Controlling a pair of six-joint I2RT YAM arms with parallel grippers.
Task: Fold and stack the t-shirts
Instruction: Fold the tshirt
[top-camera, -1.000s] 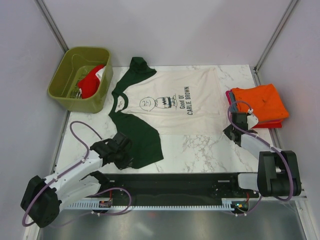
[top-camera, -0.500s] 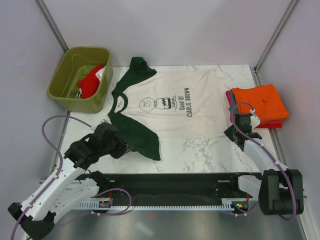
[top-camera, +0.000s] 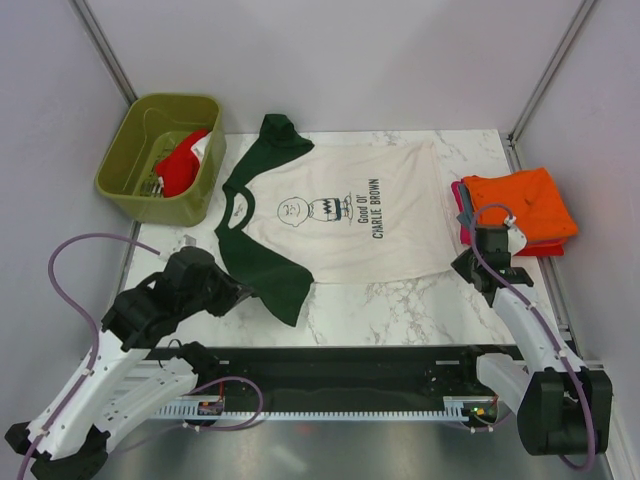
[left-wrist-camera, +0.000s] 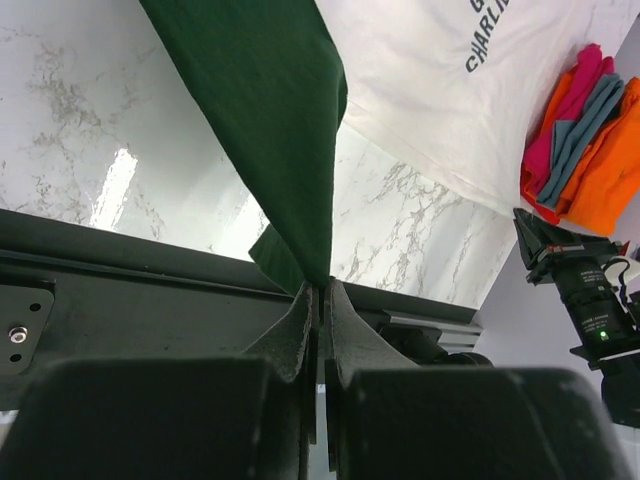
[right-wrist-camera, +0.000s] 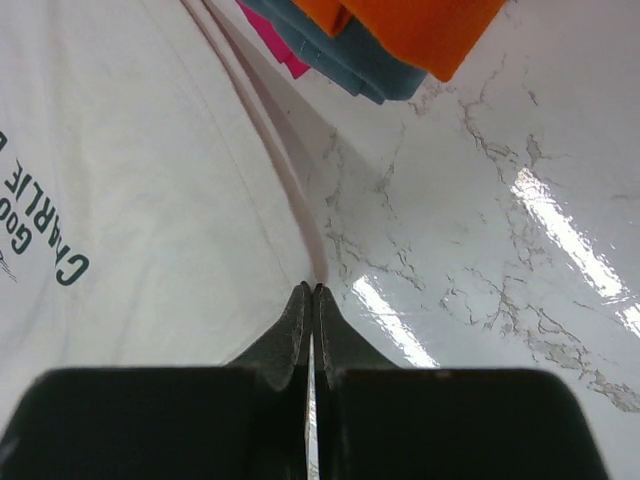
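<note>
The cream t-shirt (top-camera: 350, 215) with dark green sleeves and "Charlie Brown" print lies spread on the marble table. My left gripper (top-camera: 243, 291) is shut on the near green sleeve (top-camera: 270, 270) and holds it lifted; the left wrist view shows the sleeve (left-wrist-camera: 270, 120) pinched at my gripper (left-wrist-camera: 320, 290). My right gripper (top-camera: 466, 262) is shut on the shirt's near hem corner, seen in the right wrist view (right-wrist-camera: 312, 288) with the cream cloth (right-wrist-camera: 150, 180) raised. A folded stack, orange t-shirt (top-camera: 520, 205) on top, lies at the right. A red t-shirt (top-camera: 180, 165) sits in the bin.
An olive-green plastic bin (top-camera: 135, 160) stands at the back left off the table corner. The folded stack shows orange, grey-blue and pink layers (right-wrist-camera: 330, 60) in the right wrist view. Grey walls enclose the table. A black rail (top-camera: 340, 365) runs along the near edge.
My left gripper has risen and pulled back left with the green sleeve, whose near edge has drawn up. My right gripper has lifted the hem corner slightly and shifted a little nearer.
</note>
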